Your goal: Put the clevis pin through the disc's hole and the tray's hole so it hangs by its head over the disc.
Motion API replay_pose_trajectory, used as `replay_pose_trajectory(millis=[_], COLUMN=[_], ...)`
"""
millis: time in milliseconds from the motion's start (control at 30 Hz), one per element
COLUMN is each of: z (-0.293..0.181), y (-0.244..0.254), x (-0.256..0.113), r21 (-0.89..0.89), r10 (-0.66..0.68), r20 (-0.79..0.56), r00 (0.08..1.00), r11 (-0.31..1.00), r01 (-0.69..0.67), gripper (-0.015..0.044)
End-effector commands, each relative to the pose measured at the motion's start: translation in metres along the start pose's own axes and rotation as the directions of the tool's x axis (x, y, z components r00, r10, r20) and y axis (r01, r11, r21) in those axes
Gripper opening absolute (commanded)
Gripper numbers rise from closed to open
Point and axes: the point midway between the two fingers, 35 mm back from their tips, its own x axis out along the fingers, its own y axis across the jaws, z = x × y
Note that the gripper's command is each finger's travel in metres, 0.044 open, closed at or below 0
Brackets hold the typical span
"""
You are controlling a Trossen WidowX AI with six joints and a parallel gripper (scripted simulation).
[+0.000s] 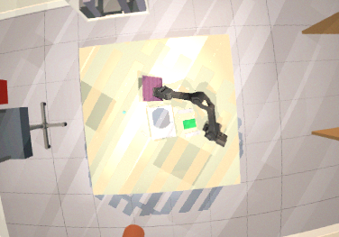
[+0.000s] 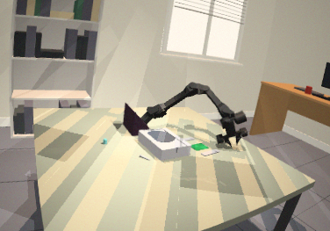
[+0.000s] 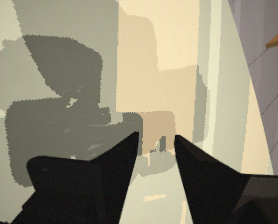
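One slim piece, seemingly the clevis pin (image 2: pixel 144 157), lay beside the tray (image 1: pixel 162 136) (image 2: pixel 152 147), across it from the gripper (image 1: pixel 218 138) (image 2: pixel 231 142) (image 3: pixel 157 134), its jaws partly open, empty.

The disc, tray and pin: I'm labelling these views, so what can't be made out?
- Disc: its hole is too small in top and exterior.
- Tray: outside wrist's frame.
- Thin sliver: too small in exterior to confirm as the pin.
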Motion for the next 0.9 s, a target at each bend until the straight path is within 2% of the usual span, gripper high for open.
replay_pose_trajectory(millis=[0, 233, 433, 667, 867], z=[-0.057, -0.154, -0.217, -0.256, -0.258], y=[0.021, 0.077, 0.14, 0.228, 0.306], x=[-0.021, -0.082, -0.148, -0.23, -0.291], r21=[0.15, 0.447, 0.672, 0.859, 0.912], r10=[0.031, 0.126, 0.233, 0.363, 0.446], r20=[-0.117, -0.313, -0.415, -0.448, -0.401], r00=[0.993, 0.941, 0.879, 0.817, 0.8], r11=[0.989, 0.894, 0.73, 0.428, 0.107], r01=[-0.013, 0.029, 0.124, 0.281, 0.397], gripper=[0.016, 0.016, 0.016, 0.016, 0.016])
